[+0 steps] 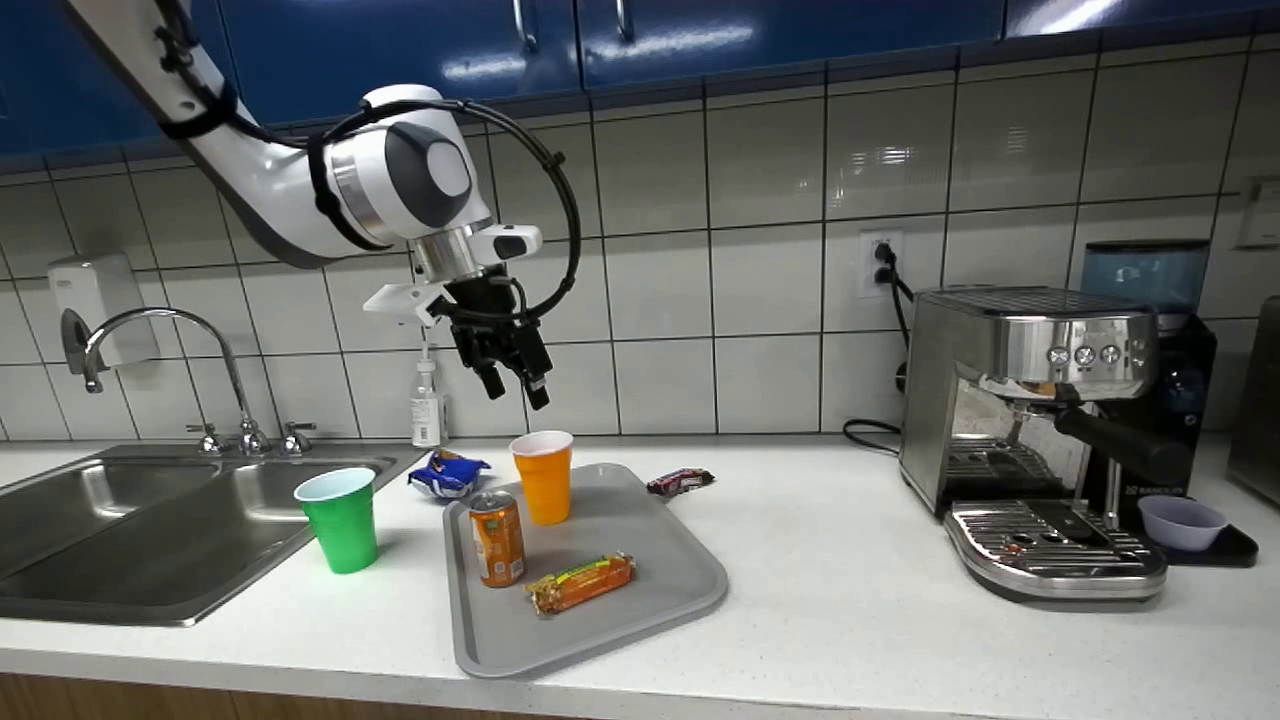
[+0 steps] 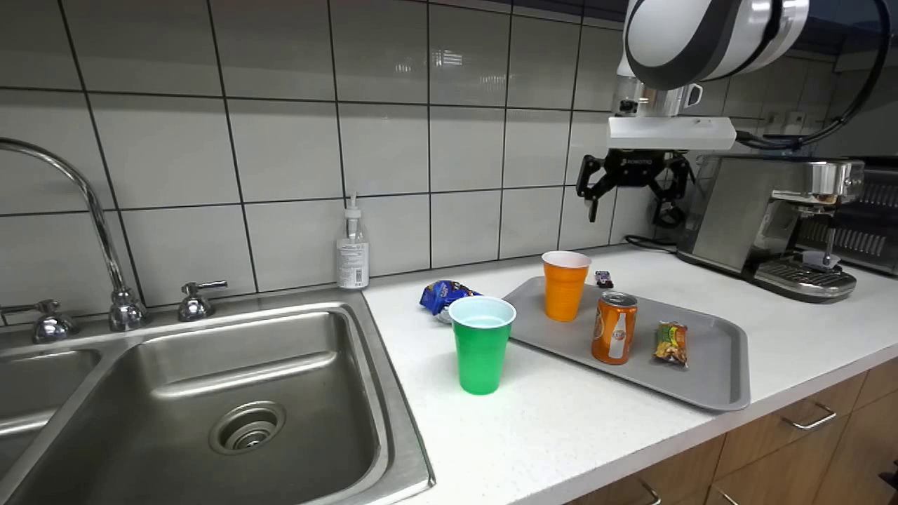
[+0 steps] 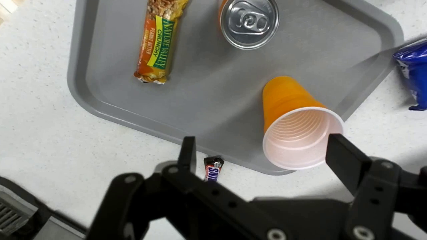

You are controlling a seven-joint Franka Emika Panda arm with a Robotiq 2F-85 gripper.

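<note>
We find the tool (image 3: 262,141) spread wide and holding nothing, above the desk (image 1: 800,560), with the orange cup (image 1: 545,485) seemingly nearest below it. That cup stands upright on the grey tray (image 3: 217,106); the can (image 1: 497,540) and the snack bar (image 1: 582,583) share the tray, apart from it, and the candy bar (image 1: 681,482) lies just beside the tray. In the wrist view the cup shows off-centre, towards one side of the spread, so we think a straight descent could catch its rim and tip it. Its wall looks thin to us, so a hard squeeze could buckle it, and a low sideways sweep could topple the can.
</note>
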